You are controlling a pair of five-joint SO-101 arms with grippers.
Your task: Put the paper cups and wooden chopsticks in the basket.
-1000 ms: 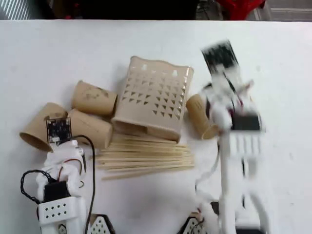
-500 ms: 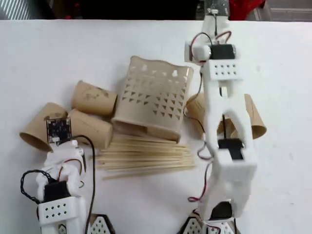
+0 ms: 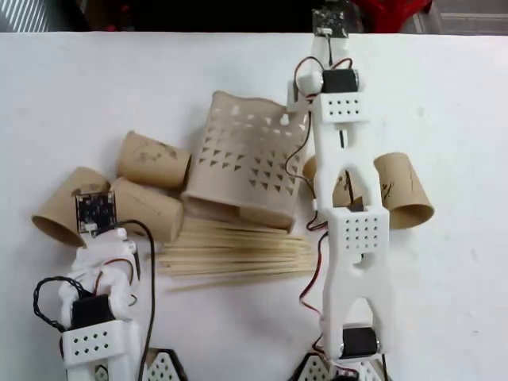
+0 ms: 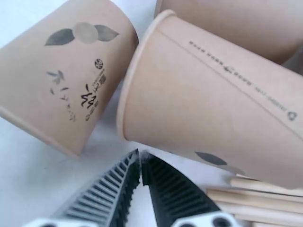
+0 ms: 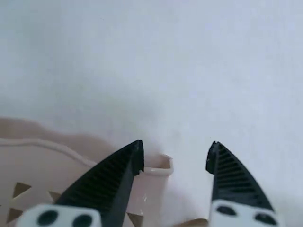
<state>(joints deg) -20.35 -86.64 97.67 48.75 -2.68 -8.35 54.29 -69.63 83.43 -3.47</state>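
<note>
A beige perforated basket [image 3: 250,159] lies on its side mid-table, its corner [image 5: 156,164] between my right gripper's fingers. My right gripper [image 5: 175,153] is open at the basket's far right corner, its arm [image 3: 349,230] stretched across the table. Two paper cups [image 3: 405,190] lie by that arm, one partly hidden. Three more cups [image 3: 151,159] lie left of the basket. Wooden chopsticks [image 3: 234,254] lie in a pile in front of the basket. My left gripper [image 4: 140,158] is shut, empty, just short of two cups [image 4: 208,109].
The white table [image 3: 119,79] has free room on its far side and at the right. The table's far edge [image 3: 159,33] runs along the top of the high view.
My right arm swung from beside the right cups out over the table to the basket's far right corner. The left arm stayed still.
</note>
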